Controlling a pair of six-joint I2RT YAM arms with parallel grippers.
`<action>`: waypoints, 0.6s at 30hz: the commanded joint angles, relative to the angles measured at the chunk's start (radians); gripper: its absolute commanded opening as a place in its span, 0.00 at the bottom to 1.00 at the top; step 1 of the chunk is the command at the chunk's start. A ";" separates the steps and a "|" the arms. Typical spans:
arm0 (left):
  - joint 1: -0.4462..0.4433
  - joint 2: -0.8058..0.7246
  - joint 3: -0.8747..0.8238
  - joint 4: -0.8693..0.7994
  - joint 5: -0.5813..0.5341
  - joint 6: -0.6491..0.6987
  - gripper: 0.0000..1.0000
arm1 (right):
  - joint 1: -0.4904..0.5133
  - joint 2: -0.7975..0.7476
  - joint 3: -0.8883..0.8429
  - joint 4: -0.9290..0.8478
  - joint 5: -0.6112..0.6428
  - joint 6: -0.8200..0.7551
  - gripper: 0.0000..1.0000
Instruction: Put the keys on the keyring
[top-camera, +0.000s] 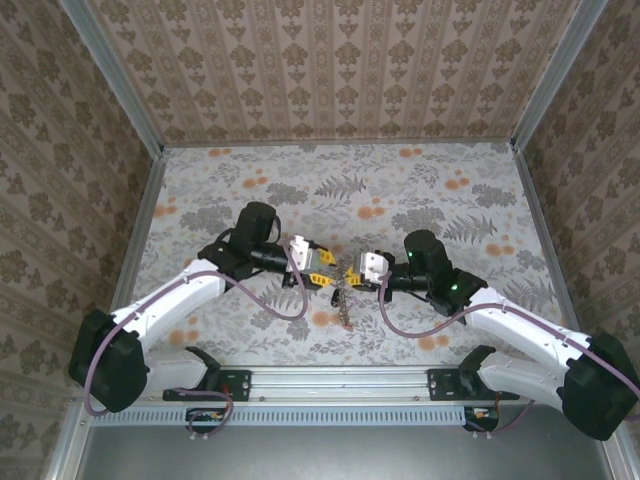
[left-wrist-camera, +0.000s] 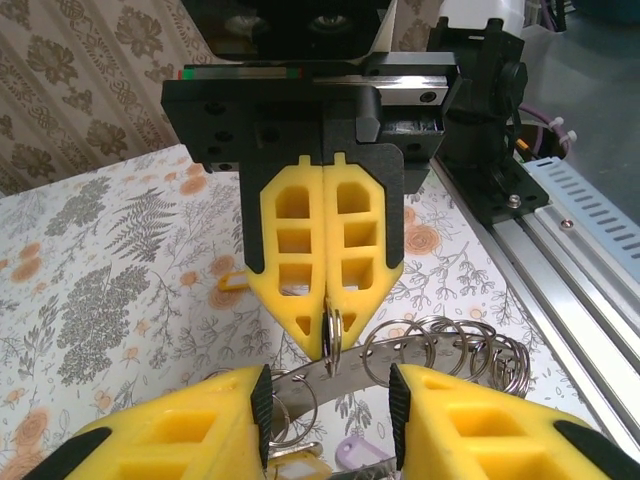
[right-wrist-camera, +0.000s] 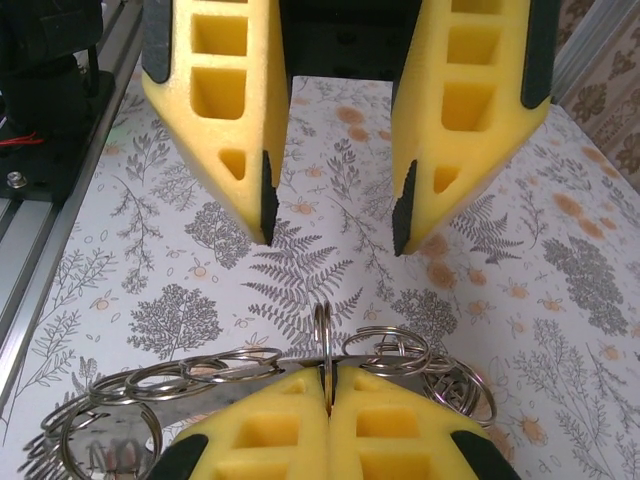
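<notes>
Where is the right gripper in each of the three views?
Top: right gripper just right of centre, tip pointing left.
Left wrist: right gripper at centre, facing the camera, jaws shut on a ring.
Right wrist: right gripper at bottom centre, jaws shut on that ring.
Shared landmark: the left gripper, jaws open, directly opposite it.

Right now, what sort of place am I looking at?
Likely a robot test booth: patterned wall panels, a floral tabletop, and an aluminium rail carrying the left arm and right arm.
</notes>
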 joint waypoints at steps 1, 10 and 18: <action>-0.013 -0.011 -0.003 -0.032 0.008 0.018 0.38 | 0.001 -0.025 -0.015 0.067 0.003 -0.003 0.00; -0.081 0.027 -0.021 0.075 -0.103 -0.040 0.34 | -0.001 -0.013 -0.013 0.074 0.006 0.048 0.00; -0.083 0.033 -0.019 0.094 -0.144 -0.052 0.21 | -0.007 -0.007 -0.014 0.083 -0.014 0.064 0.00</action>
